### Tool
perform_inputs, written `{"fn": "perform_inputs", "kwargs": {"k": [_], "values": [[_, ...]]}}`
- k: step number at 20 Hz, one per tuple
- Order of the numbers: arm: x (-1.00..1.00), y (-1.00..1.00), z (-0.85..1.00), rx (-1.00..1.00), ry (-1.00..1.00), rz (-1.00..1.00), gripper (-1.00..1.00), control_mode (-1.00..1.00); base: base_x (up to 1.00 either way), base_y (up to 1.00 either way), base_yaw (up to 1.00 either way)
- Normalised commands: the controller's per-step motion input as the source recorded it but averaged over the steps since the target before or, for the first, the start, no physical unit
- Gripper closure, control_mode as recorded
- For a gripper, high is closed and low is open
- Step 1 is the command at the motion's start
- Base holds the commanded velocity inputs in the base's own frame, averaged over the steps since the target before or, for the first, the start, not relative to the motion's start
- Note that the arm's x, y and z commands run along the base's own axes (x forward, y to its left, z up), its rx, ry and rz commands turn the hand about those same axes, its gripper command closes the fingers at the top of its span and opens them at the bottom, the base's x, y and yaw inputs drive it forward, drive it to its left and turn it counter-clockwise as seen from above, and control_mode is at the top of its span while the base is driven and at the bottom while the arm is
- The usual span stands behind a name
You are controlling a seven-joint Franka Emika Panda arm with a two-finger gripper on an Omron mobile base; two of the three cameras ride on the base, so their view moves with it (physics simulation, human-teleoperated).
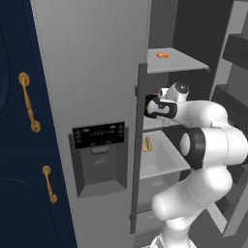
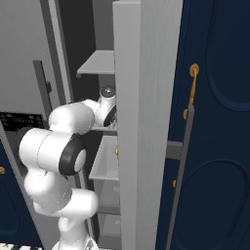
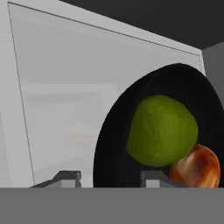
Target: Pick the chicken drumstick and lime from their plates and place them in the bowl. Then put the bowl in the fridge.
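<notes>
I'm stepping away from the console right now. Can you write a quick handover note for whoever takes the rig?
Gripper: jaws open at the rim of the bowl, it seems, one fingertip on each side of it.
Lime and chicken drumstick lie in the bowl, touching.
The arm reaches into the open fridge, level with a middle shelf.
Done: both foods loaded, bowl carried to the fridge.
Left: pull the arm out.

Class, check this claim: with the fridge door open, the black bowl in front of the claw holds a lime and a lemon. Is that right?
Not quite. The hand view shows the black bowl holding the lime and an orange-brown chicken drumstick, not a lemon. The fridge door is open, as said.
</notes>
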Motion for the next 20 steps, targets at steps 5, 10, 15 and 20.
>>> {"fn": "perform_inputs", "kwargs": {"k": [5,10,15,20], "values": [[-0.71,0.0,0.08,0.0,-0.16,0.0,-1.0,-1.0,0.0,0.0,0.0],[-0.81,-0.01,0.58,0.0,0.0,0.0,-1.0,-1.0,0.0,0.0,0.0],[-1.0,0.0,0.6,-0.03,0.0,-0.02,-1.0,-1.0,0.0,0.0,0.0],[-1.0,0.0,0.08,-0.11,0.0,-0.07,-1.0,-1.0,0.0,0.0,0.0]]}}
